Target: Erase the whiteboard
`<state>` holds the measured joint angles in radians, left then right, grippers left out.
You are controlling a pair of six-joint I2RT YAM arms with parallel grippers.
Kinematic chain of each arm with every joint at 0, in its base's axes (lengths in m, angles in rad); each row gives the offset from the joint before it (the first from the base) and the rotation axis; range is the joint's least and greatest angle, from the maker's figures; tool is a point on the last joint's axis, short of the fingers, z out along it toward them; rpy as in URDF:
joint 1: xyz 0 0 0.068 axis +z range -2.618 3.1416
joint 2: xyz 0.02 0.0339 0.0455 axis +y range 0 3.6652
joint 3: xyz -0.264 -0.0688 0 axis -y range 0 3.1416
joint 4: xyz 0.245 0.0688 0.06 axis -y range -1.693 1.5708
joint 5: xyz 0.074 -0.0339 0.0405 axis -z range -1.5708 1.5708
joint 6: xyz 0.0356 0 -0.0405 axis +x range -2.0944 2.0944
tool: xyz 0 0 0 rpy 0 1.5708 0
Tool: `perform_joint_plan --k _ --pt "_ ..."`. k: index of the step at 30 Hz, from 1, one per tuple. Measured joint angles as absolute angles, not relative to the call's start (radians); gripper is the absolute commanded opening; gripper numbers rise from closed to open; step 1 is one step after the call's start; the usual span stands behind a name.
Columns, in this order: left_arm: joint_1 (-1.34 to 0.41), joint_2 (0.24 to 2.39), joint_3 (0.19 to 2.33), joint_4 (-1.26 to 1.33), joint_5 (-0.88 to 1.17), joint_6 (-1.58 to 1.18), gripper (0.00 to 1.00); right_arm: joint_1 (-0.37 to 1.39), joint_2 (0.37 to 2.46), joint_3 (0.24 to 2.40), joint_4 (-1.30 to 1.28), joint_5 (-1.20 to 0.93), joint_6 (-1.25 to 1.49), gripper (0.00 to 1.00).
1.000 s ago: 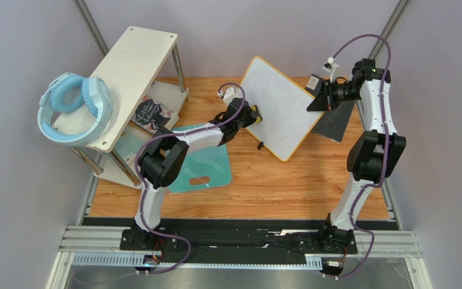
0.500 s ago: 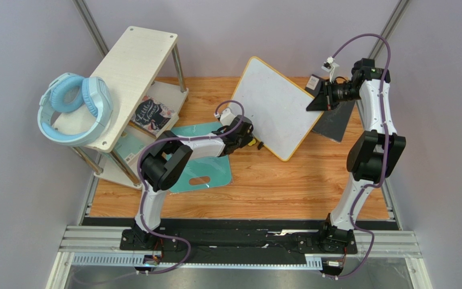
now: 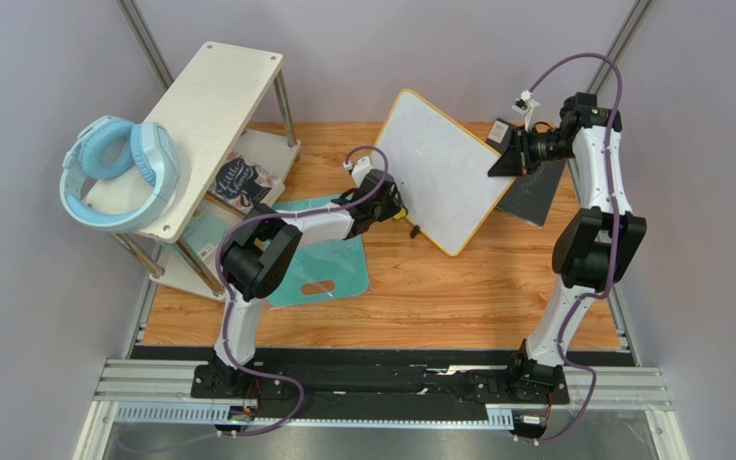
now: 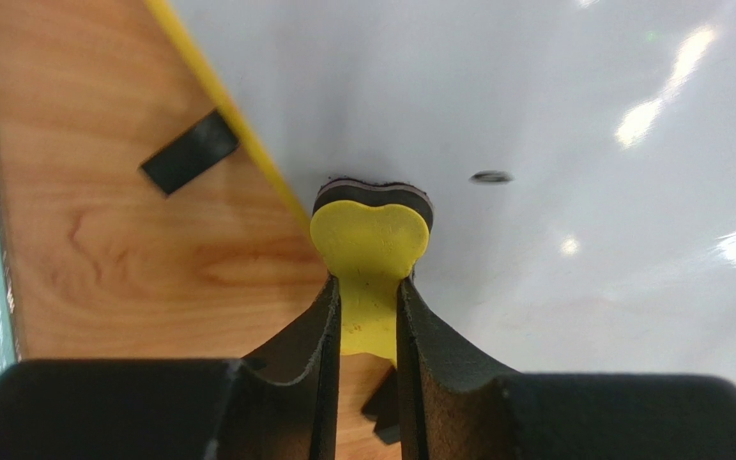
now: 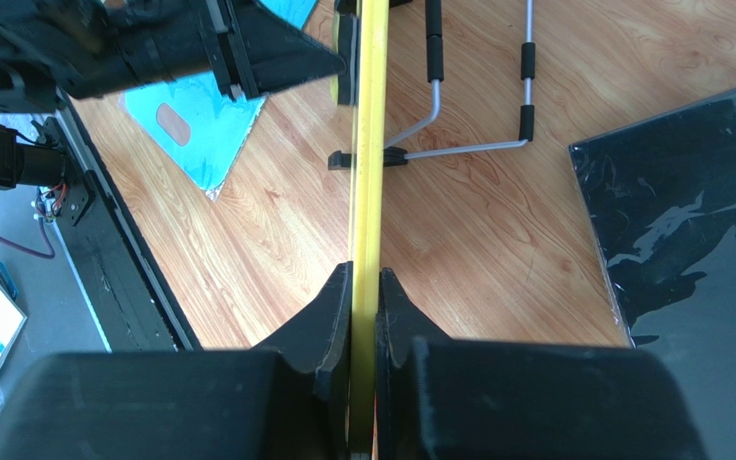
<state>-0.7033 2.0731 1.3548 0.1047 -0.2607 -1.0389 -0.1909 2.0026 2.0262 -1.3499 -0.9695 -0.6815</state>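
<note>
The whiteboard point(image 3: 442, 171), white with a yellow-orange frame, stands tilted at the table's back middle on its black feet. My right gripper point(image 3: 499, 161) is shut on its right edge; in the right wrist view the yellow frame point(image 5: 370, 144) runs edge-on between my fingers. My left gripper point(image 3: 396, 203) is shut on a small yellow eraser point(image 4: 372, 240) whose dark felt pad presses the board's lower left area, close to the frame. A small dark mark point(image 4: 490, 176) shows on the white surface point(image 4: 535, 115) just right of the eraser.
A teal cutting board point(image 3: 322, 261) lies under my left arm. A dark grey panel point(image 3: 533, 196) lies behind the board at right. A white shelf point(image 3: 194, 125) with blue headphones point(image 3: 117, 172) stands at left. The board's wire stand point(image 5: 468, 105) rests on the wood.
My left gripper with the eraser moved down the board toward its lower left edge, then shifted slightly back up. The right gripper and the board stayed still.
</note>
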Motion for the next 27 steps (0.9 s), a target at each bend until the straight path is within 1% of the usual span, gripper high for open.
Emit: perform_joint_plan --k 7,16,21,27 --pt "-0.679 2.091 1.513 0.105 -0.199 -0.915 0.0 -0.193 2.003 2.026 -1.349 -0.958 -0.67 0.0" --pt "-0.666 2.136 1.703 0.139 -0.212 -0.822 0.0 -0.193 2.003 2.026 -1.349 -0.958 -0.671 0.0" --pt "-0.645 2.138 1.7 0.161 -0.21 -0.825 0.0 -0.192 2.003 2.026 -1.348 -0.959 -0.672 0.0" --pt "-0.59 2.123 1.572 0.238 -0.209 -0.882 0.0 -0.191 2.003 2.026 -1.348 -0.958 -0.672 0.0"
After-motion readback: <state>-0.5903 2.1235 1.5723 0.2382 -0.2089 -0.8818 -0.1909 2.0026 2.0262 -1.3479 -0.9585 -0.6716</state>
